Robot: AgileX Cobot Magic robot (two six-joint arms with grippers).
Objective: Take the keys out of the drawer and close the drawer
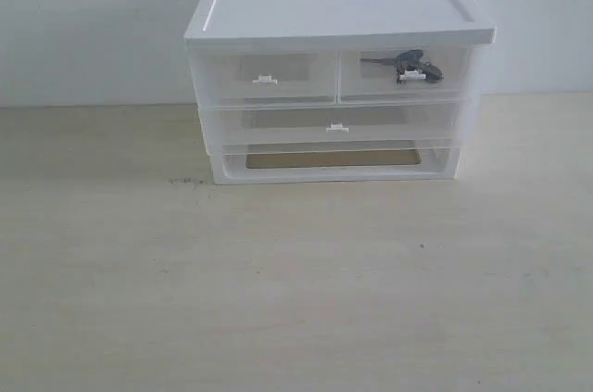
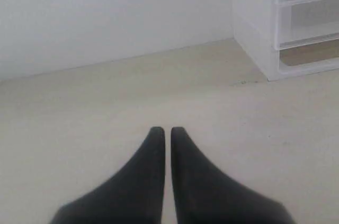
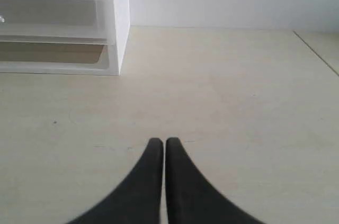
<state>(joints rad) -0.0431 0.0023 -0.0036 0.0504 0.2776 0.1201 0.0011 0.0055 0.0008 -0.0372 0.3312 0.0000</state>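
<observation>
The left gripper (image 2: 167, 130) hangs over the pale tabletop (image 1: 278, 299), its dark jaws drawn together to a thin slit with nothing between them. It is well apart from the white-topped cabinet (image 1: 338, 7), which stands towards the back of the tabletop, close to a plain wall (image 1: 93, 21).

In the cabinet's upper row the left small drawer (image 1: 266, 63) is pushed in. Just beside it is the right drawer (image 1: 371, 86), whose front is level with its neighbour's. The keys (image 1: 408, 63) lie inside it, showing dark through the translucent front, in its right half just above the white tab handle (image 1: 410, 80). Below the pair runs the full-width drawer (image 1: 278, 123), also pushed in.

The right gripper (image 3: 164, 141) hangs over bare tabletop too, well clear of the cabinet's corner, with its jaws pressed together and empty.
</observation>
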